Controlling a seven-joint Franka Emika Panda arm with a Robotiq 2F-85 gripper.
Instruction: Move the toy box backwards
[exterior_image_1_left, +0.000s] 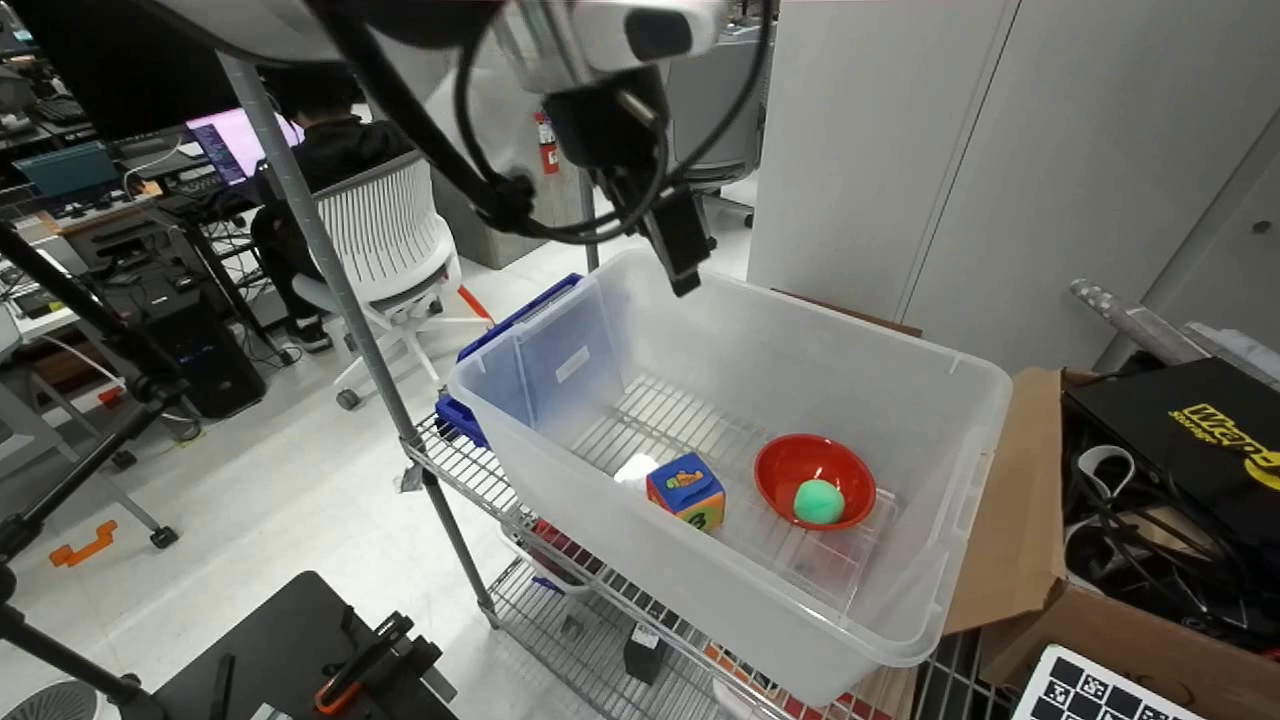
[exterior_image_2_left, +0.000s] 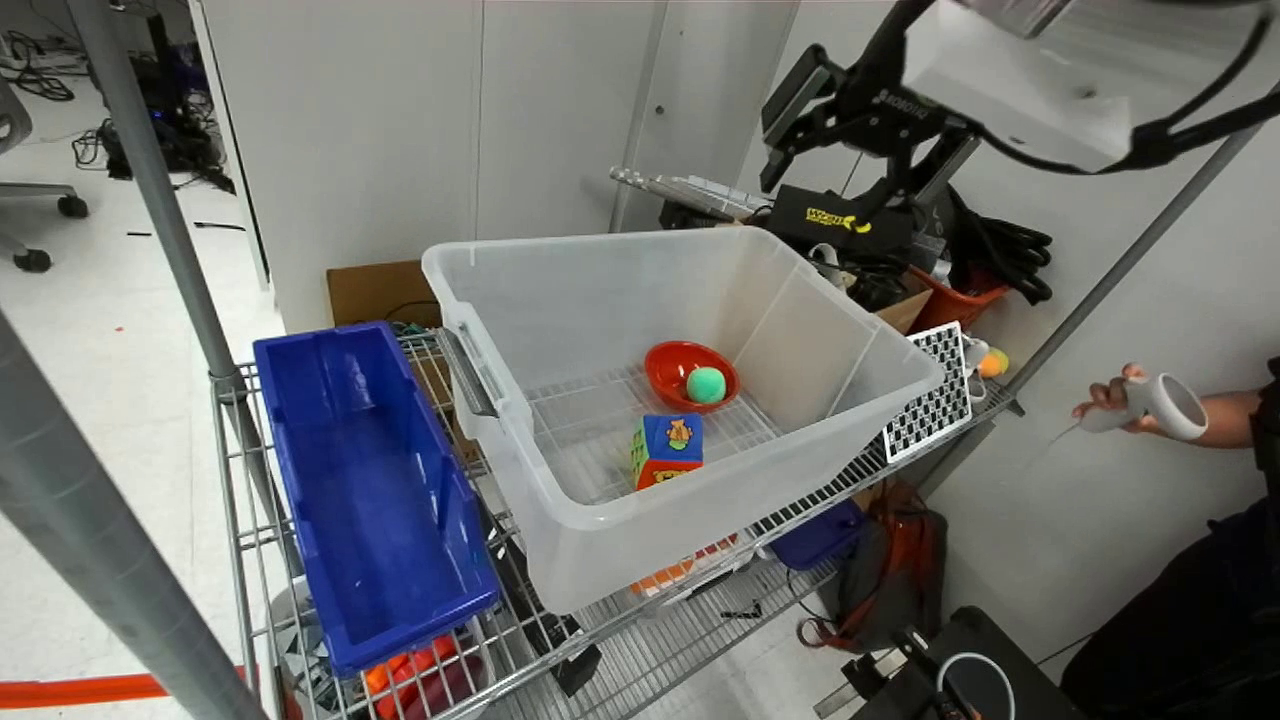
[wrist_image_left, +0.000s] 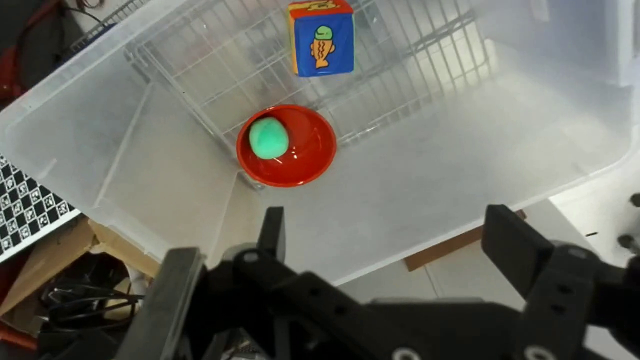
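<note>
The toy box is a small cube with blue, orange-red and yellow faces. It sits on the floor of the large translucent bin and shows in both exterior views (exterior_image_1_left: 686, 488) (exterior_image_2_left: 668, 448) and at the top of the wrist view (wrist_image_left: 324, 44). My gripper (wrist_image_left: 390, 217) is open, with nothing between its widely spread fingers. It is above the bin, apart from the toy box, and also shows in both exterior views (exterior_image_1_left: 683, 245) (exterior_image_2_left: 862, 138). In the wrist view the toy box lies beyond the red bowl from the fingers.
The translucent bin (exterior_image_2_left: 640, 535) has high walls around the toy box. A red bowl (exterior_image_1_left: 785, 470) with a green ball (exterior_image_1_left: 819, 502) stands beside the cube. A blue tray (exterior_image_2_left: 375, 500) and an open cardboard box (exterior_image_1_left: 1010, 520) flank the bin on the wire shelf.
</note>
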